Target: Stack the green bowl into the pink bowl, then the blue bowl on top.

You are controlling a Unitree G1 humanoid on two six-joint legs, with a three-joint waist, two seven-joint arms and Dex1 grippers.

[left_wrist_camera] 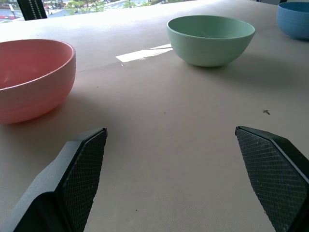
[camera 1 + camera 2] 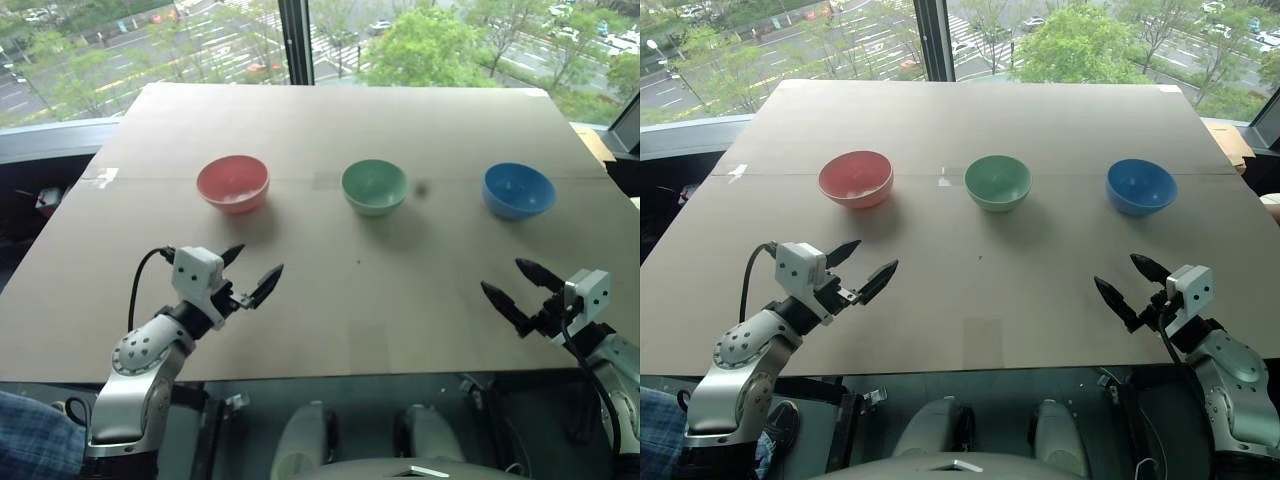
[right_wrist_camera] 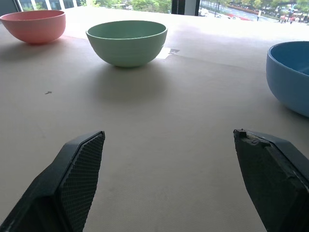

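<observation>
Two black-fingered grippers hover low in the frame, both spread wide and empty, over a bare brown cardboard tabletop (image 2: pixel 330 330). The left gripper (image 2: pixel 252 270) sits at lower left, angled in toward the centre; the right gripper (image 2: pixel 518 290) mirrors it at lower right. Neither touches the board or any bowl, and the wrist views show only open surface between each pair of textured pads.

Farther up, across the middle of the frame, three small plastic bowls stand upright in a row, well apart from one another. The pink bowl (image 2: pixel 233 183) is at centre left, beyond the left gripper. The green bowl (image 2: pixel 374 186) holds the middle. The blue bowl (image 2: pixel 518 190) is at centre right, beyond the right gripper. All three appear empty. Past the far edge of the board, windows (image 2: pixel 200 40) look out on trees and a road at the top of the frame.

By the look of it, no stacking has begun: the first step, fetching the green bowl, is not yet under way. The next move likely calls for one gripper to reach forward to the middle bowl, straddle its rim with one finger inside and one outside, close, lift it clear, carry it toward frame left, and lower it squarely into the pink bowl. The blue bowl would wait its turn.
</observation>
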